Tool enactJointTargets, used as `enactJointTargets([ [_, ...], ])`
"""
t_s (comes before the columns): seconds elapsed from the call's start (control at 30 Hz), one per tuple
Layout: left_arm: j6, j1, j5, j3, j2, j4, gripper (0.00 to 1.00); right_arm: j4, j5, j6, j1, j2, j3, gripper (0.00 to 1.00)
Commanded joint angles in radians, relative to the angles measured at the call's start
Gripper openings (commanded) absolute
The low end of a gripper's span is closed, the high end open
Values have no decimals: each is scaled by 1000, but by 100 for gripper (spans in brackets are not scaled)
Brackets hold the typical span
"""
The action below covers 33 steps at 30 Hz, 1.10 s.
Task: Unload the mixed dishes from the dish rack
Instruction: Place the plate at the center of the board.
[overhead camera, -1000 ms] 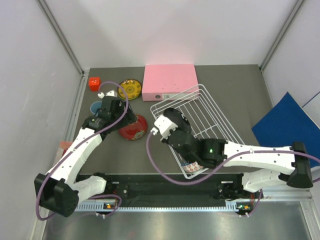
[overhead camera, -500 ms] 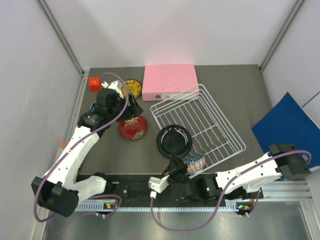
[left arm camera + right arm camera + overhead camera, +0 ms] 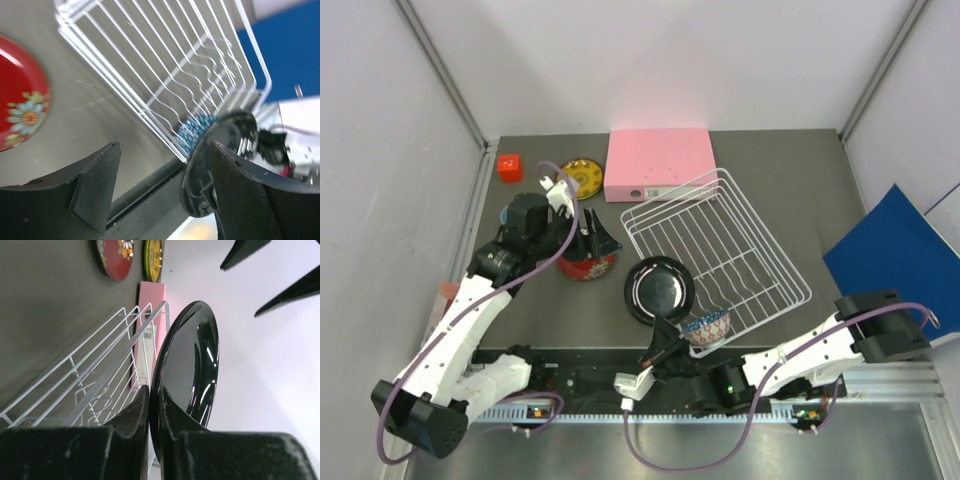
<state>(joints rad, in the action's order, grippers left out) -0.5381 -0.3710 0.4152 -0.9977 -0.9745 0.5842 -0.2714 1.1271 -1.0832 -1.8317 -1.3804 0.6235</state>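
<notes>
My right gripper (image 3: pixel 665 328) (image 3: pixel 149 390) is shut on the rim of a glossy black plate (image 3: pixel 660 288) (image 3: pixel 192 365), held nearly flat above the table just left of the white wire dish rack (image 3: pixel 720 240) (image 3: pixel 100 375). The small patterned bowl (image 3: pixel 708 325) (image 3: pixel 192 132) sits at the rack's near corner. My left gripper (image 3: pixel 600 240) (image 3: pixel 164 146) is open and empty, above the red plate (image 3: pixel 582 266) (image 3: pixel 22 110) on the table. The yellow-amber plate (image 3: pixel 582 177) lies at the back left. The light blue cup just shows behind the left gripper; the lime green plate does not show.
A flat pink box (image 3: pixel 658 163) lies behind the rack. A small red cube (image 3: pixel 509 167) sits at the back left corner. A blue folder (image 3: pixel 895 250) leans outside the table's right edge. White walls close in the sides.
The right arm has pulled back to the near edge, carrying the black plate away from the rack. The left gripper has risen a little, still above the red plate.
</notes>
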Motion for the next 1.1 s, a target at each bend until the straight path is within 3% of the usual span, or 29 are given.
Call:
enactJointTargets([
  [0.0,35,-54,92,34,49,-66,76,-37,-32,25,-12,12,94,0],
  [0.4,64,-85,194,159,129,-181,73,60,-124,147,-12,72,163,0],
  [0.67,63,-117,267,168,112,-210,51,37,-132,154,-1,86,136,0],
  [0.97,56,-177,278,186,92,-207,49,20,-136,144,11,98,127,0],
  [1.07,59,-181,267,192,88,-202,33,11,-135,134,11,101,127,0],
])
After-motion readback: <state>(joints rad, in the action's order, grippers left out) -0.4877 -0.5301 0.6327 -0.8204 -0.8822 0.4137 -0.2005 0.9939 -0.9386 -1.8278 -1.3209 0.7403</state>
